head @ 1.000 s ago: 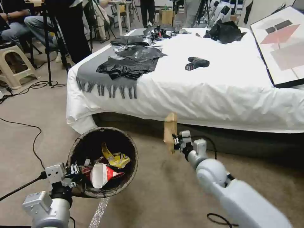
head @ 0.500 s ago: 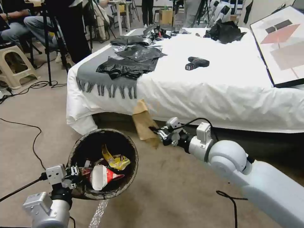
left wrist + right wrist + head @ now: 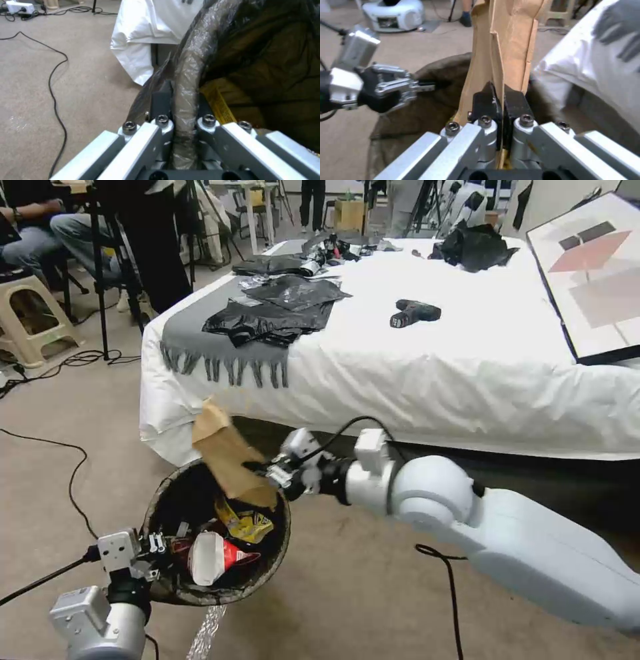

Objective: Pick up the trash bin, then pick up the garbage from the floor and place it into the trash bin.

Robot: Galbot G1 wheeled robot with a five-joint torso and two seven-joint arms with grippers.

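Note:
The trash bin (image 3: 167,493), round with a dark bag liner, hangs off the floor at lower left. My left gripper (image 3: 160,557) is shut on its left rim. Inside lie a red-and-white carton (image 3: 210,555) and a yellow wrapper (image 3: 248,521). My right gripper (image 3: 261,468) is shut on a flat brown paper bag (image 3: 223,450), held tilted above the far edge of the bin's mouth. In the right wrist view the brown bag (image 3: 500,47) stands up between the dark fingers (image 3: 485,100), with the bin (image 3: 440,95) and the left gripper (image 3: 420,86) behind it.
A white bed (image 3: 453,360) with a grey fringed runner, black plastic bags (image 3: 273,313) and a drill (image 3: 413,313) fills the space ahead. A framed picture (image 3: 597,273) leans at right. Cables (image 3: 73,473) cross the carpet at left; a stool (image 3: 30,317) and seated people stand beyond.
My right arm has swung left, carrying the brown paper bag from in front of the bed's edge to above the bin's mouth. The left gripper and the bin have stayed put.

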